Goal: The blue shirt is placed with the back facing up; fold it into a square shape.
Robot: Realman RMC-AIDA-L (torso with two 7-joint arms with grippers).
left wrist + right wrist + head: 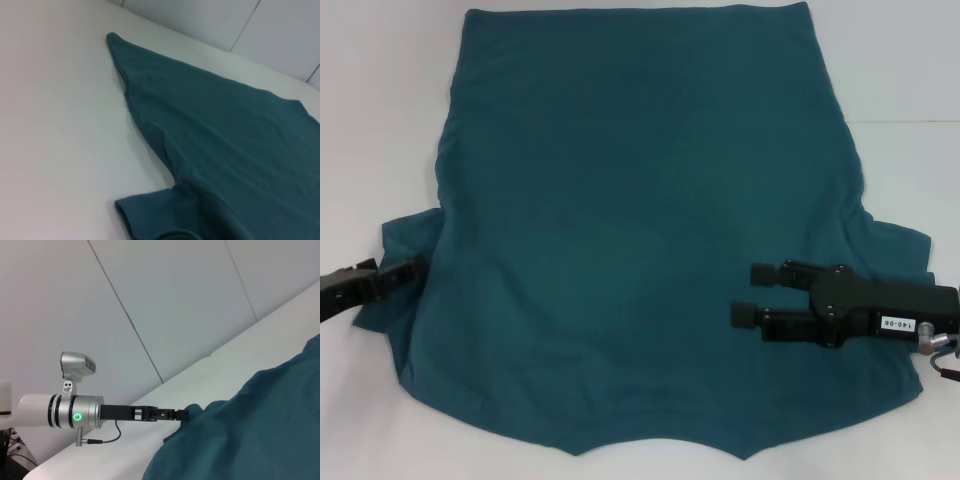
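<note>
While the blue shirt (640, 240) lies flat on the counter (380, 100), right gripper (752, 293) hovers open and empty; left gripper (417, 268), jaws unreadable, should pinch the sleeve hem squarely.

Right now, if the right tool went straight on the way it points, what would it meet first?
The right tool, open, points toward the robot's left, above the blue shirt. Its line runs over bare shirt fabric; the first solid thing is probably the left tool at the far sleeve, though height is unclear.
</note>
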